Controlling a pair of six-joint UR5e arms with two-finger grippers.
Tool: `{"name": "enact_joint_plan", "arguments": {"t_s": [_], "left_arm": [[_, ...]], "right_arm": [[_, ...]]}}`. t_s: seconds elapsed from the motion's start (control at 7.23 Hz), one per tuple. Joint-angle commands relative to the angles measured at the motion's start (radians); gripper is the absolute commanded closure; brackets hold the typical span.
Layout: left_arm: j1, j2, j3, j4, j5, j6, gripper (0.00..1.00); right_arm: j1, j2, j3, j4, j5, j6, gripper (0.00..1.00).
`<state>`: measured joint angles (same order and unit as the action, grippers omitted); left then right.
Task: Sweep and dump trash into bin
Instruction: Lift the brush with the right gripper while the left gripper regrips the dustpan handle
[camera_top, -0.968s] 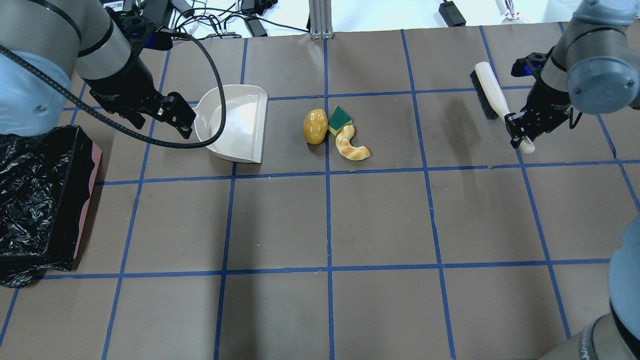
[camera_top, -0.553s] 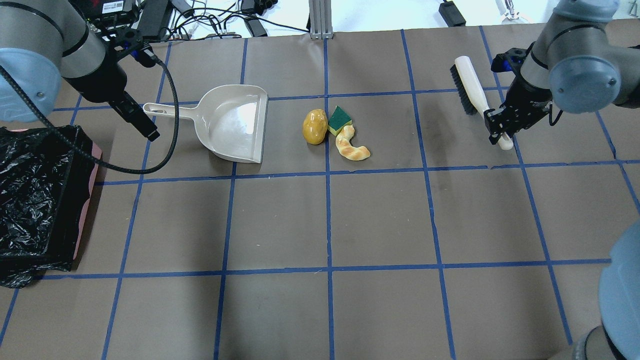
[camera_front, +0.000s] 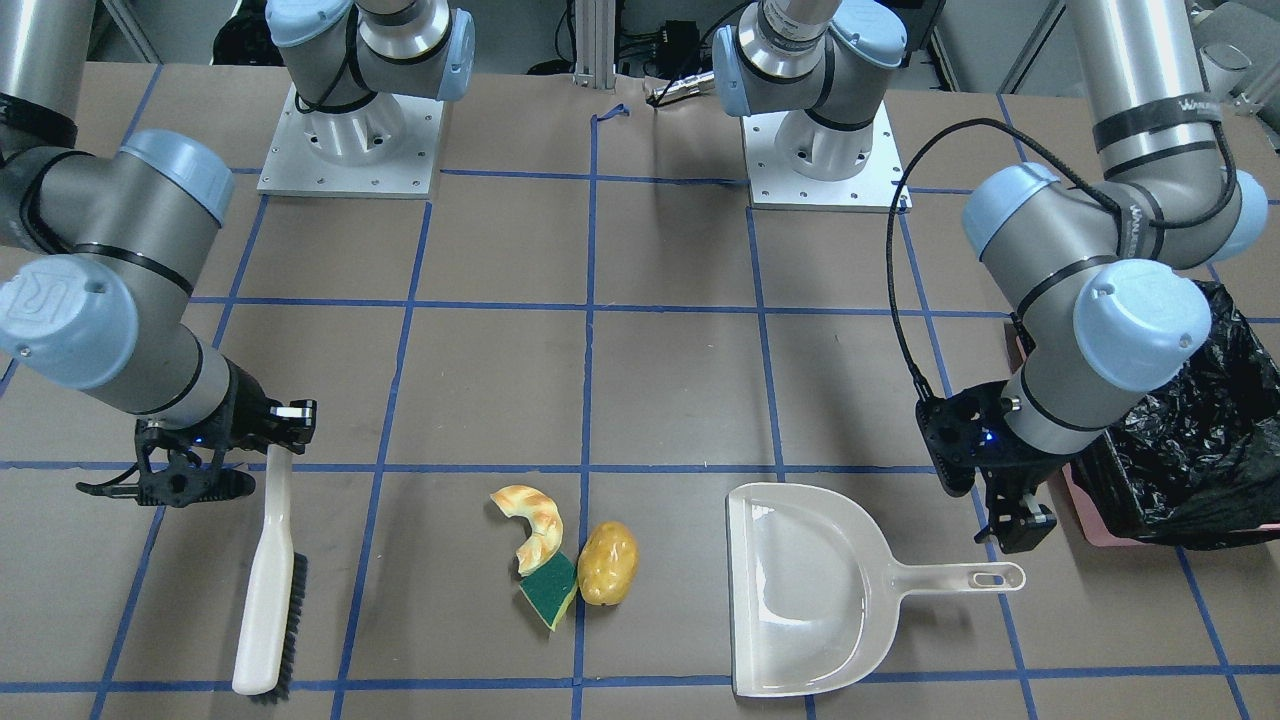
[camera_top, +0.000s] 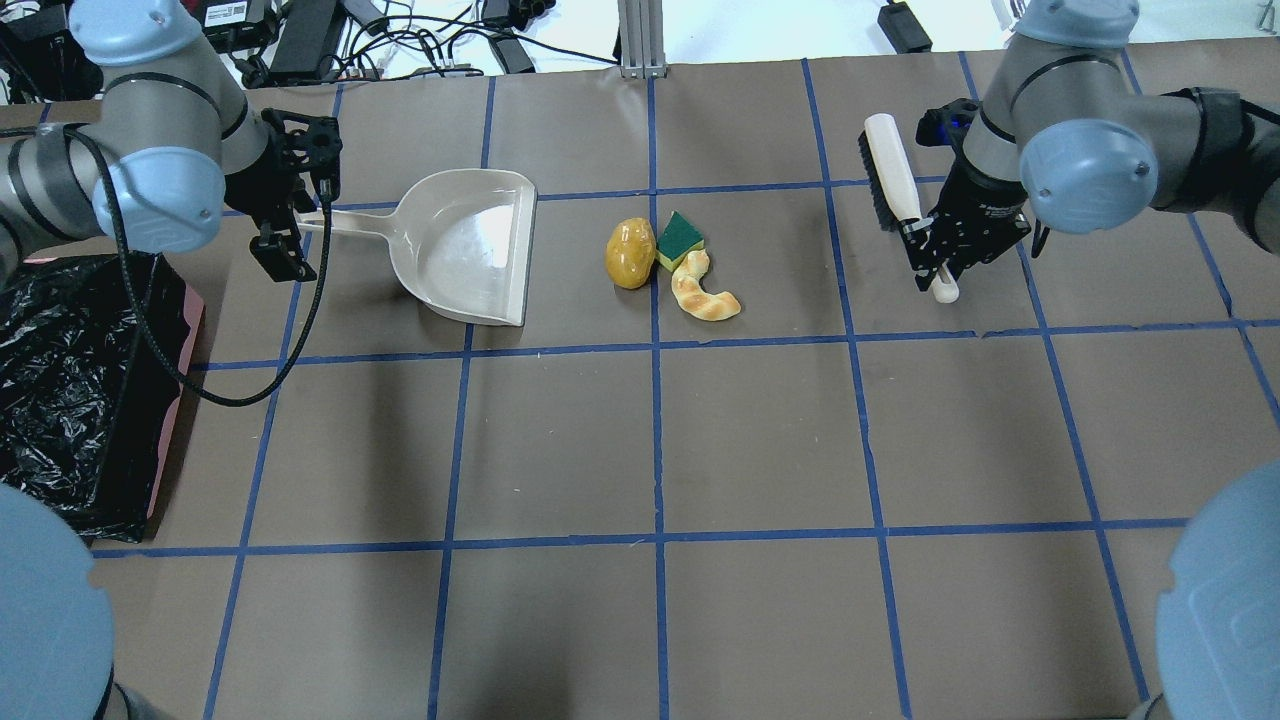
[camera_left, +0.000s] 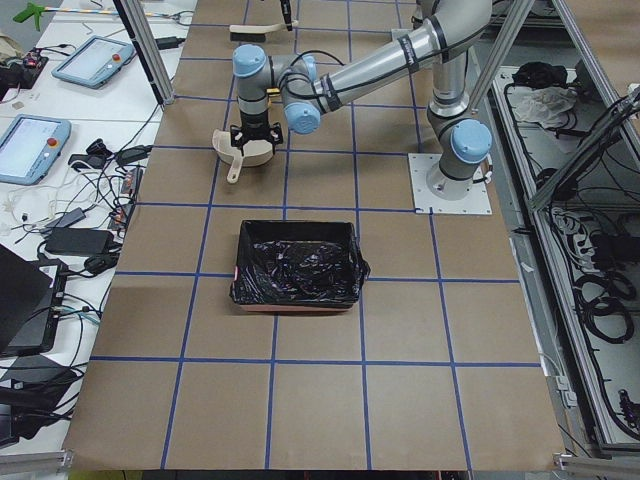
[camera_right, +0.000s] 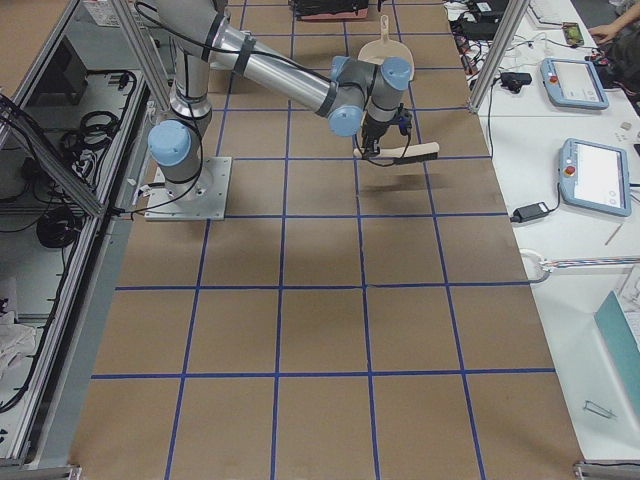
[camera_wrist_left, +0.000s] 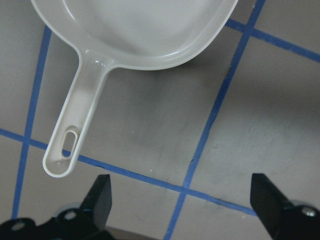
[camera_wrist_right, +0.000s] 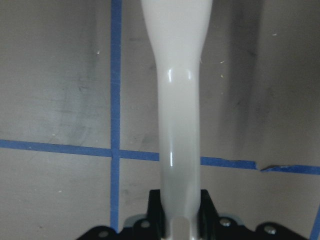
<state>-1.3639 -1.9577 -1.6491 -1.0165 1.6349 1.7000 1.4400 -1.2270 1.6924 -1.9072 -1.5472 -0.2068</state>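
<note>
Brown paper covers the worktop (camera_top: 760, 440), and blue tape cuts it into big squares. Black cables and boxes lie past the far edge.

The trash sits in a little heap near the middle of the far edge: the potato (camera_top: 629, 253), the sponge (camera_top: 680, 238) and the croissant piece (camera_top: 705, 295), all touching or almost touching. None of it is swept up yet.

The dustpan (camera_top: 470, 250) lies flat toward the far left corner. Its wide mouth faces the heap, so I think things can be pushed straight in. The left gripper (camera_wrist_left: 184, 202) hangs by the end of the dustpan handle (camera_wrist_left: 75, 130). Its fingers are spread wide and hold nothing. I think it is getting ready to take that handle.

The right gripper (camera_top: 935, 262) is squeezed tight on the thin end of the brush (camera_top: 890, 175), toward the far right corner. That puts the heap between brush and dustpan. The brush looks lifted a bit, with a shadow under it.

The bin (camera_top: 60, 400) waits at the left edge, near the left arm, handy for tipping.

A blue cap on the right arm (camera_front: 65, 320) has a mark like the letter R. Other labels are too small to read.
</note>
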Motion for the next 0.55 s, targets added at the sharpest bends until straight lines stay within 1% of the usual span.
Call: {"name": "enact_joint_plan", "arguments": {"t_s": [0.0, 0.14, 0.28, 0.42], "left_arm": [[-0.001, -0.102, 0.012, 0.165, 0.005, 0.168, 0.0], [-0.017, -0.107, 0.024, 0.18, 0.003, 0.177, 0.0], [-0.015, -0.122, 0.029, 0.182, 0.003, 0.176, 0.0], [-0.014, -0.139, 0.029, 0.184, 0.003, 0.171, 0.0]], "right_arm": [[0.055, 0.003, 0.003, -0.006, 0.009, 0.099, 1.0], [0.068, 0.009, 0.003, -0.01, 0.036, 0.168, 1.0], [0.088, 0.011, 0.003, -0.012, 0.042, 0.225, 1.0], [0.12, 0.011, 0.003, -0.009, 0.059, 0.251, 1.0]]}}
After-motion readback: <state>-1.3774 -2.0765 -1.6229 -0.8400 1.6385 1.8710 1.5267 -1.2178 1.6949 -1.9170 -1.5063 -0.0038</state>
